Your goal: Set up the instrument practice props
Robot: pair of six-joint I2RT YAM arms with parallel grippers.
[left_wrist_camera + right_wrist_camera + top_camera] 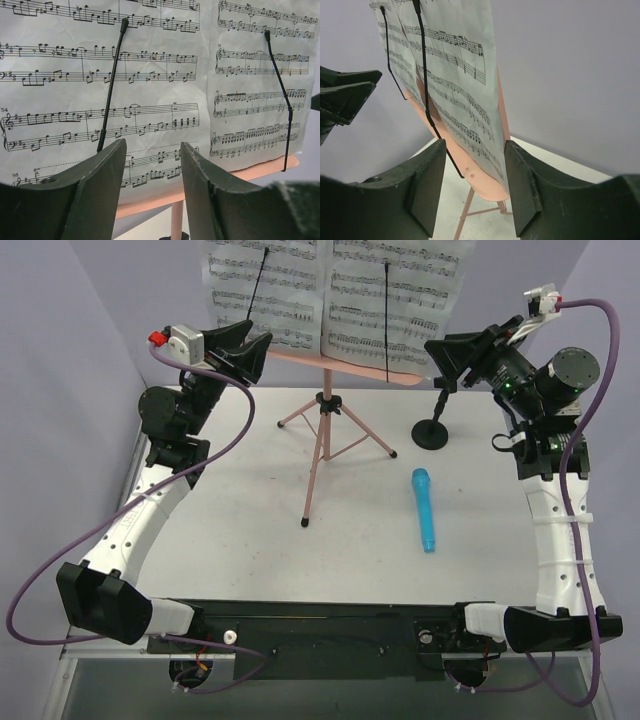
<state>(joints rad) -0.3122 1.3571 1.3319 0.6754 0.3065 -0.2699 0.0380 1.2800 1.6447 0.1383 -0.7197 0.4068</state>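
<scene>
Landmark: pink music stand, upright on its tripod at the back centre of the white table.
- The two sheet-music pages sit side by side on its ledge, each held by a black retaining wire.
- Left gripper: raised just left of the ledge, jaws spread, nothing between them. The wrist view looks straight at the left page.
- Right gripper: raised just right of the ledge, jaws also spread and empty.
- Blue microphone: lying flat, right and forward of the tripod feet, touching nothing.
- Black mic stand: upright right of the tripod on its round base, beneath the right gripper. I cannot tell whether they touch.

Handling (judgement):
- The microphone looks like a small, rigid, smooth cylinder, probably light and likely to roll or slip. Take it across the barrel near mid-length, jaws square to its long axis.
- The mic stand looks light with a thin stem, so pressing the microphone in could tip it.
- The music stand looks top-heavy on thin legs, and the pages are floppy. Avoid brushing either.
</scene>
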